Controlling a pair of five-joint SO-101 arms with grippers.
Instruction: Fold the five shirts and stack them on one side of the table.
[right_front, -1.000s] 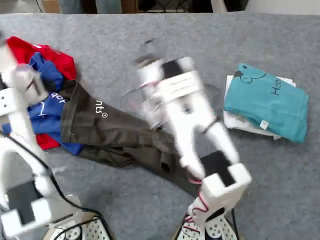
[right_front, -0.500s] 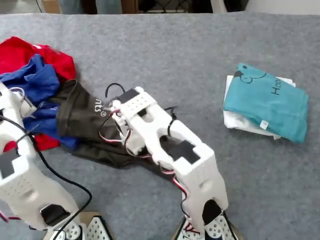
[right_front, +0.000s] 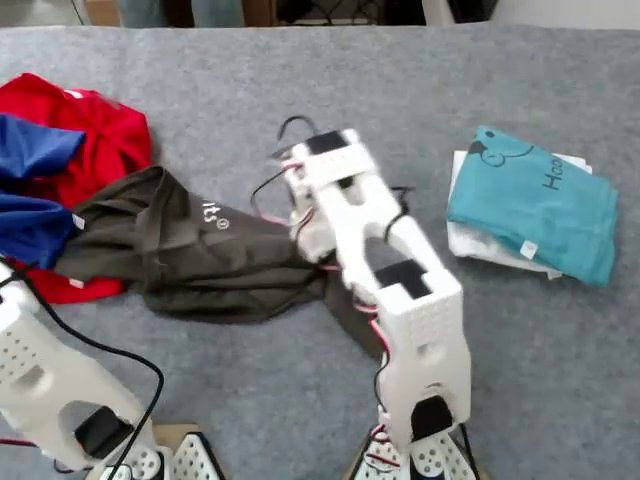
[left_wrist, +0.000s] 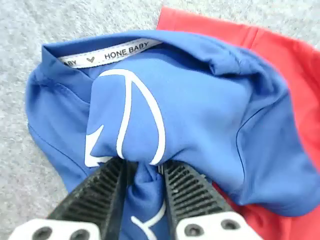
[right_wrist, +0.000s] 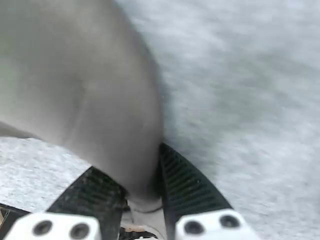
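A crumpled blue shirt (left_wrist: 165, 95) with a white print is pinched in my shut left gripper (left_wrist: 142, 172), partly over the red shirt (left_wrist: 280, 60). From above, the blue shirt (right_front: 28, 150) hangs at the table's left edge on the red shirt (right_front: 95, 125). A dark olive shirt (right_front: 190, 255) lies stretched across the middle. My right gripper (right_wrist: 142, 182) is shut on a fold of the olive shirt (right_wrist: 85, 90) just above the grey table. The right arm (right_front: 350, 200) stands over the shirt's right end. A folded teal shirt (right_front: 530, 200) rests on a folded white shirt (right_front: 470, 245) at the right.
The grey felt table (right_front: 400, 90) has bare room at the back and front right. The left arm's body (right_front: 40, 370) and its cable (right_front: 120, 355) stand at the front left. Loose cables (right_front: 275, 185) hang off the right arm.
The right arm has come down and shut its gripper on the olive shirt. The left arm has pulled the blue shirt left, off the olive shirt.
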